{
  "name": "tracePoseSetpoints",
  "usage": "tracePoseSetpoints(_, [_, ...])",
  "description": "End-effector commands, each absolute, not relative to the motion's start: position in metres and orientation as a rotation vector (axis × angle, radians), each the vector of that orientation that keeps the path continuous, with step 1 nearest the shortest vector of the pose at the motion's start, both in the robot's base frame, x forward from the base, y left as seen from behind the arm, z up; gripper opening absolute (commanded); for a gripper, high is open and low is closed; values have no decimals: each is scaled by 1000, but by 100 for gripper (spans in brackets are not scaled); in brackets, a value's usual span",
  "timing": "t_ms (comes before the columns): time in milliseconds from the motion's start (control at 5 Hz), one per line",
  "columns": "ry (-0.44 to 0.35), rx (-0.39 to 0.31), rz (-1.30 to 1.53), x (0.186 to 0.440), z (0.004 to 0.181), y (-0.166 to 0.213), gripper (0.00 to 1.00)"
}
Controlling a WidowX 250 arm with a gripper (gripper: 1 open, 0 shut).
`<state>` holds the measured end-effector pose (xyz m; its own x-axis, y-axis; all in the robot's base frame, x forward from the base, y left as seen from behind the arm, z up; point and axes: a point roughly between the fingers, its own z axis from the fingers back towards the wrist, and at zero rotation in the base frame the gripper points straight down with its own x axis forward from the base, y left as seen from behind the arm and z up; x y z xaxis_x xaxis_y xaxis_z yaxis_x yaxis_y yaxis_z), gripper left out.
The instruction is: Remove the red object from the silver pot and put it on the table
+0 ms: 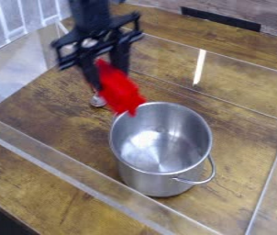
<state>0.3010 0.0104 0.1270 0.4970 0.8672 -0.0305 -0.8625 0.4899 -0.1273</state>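
Note:
The red object (120,90), a bright red block, hangs tilted in the air just past the upper left rim of the silver pot (163,147). My gripper (105,66) is shut on its upper end and points straight down. The pot stands on the brown wooden table (49,106), and its inside holds nothing. The block's lower tip is above the tabletop, beside the pot's rim.
A pink-handled utensil with a metal end (95,92) lies on the table partly behind the held block. Clear acrylic walls (13,128) border the work area, with a clear triangular stand (70,32) at the back left.

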Motion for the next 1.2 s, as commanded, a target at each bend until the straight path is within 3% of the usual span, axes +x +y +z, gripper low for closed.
tracePoseSetpoints(0, [-126,-136,959,291,121,34,0])
tracePoseSetpoints(400, [-149,-107,896,302,124,32,0])
tracePoseSetpoints(800, [-171,-70,922,321,109,51,0])
tracePoseSetpoints(1000, [-184,-54,886,316,92,53,0])
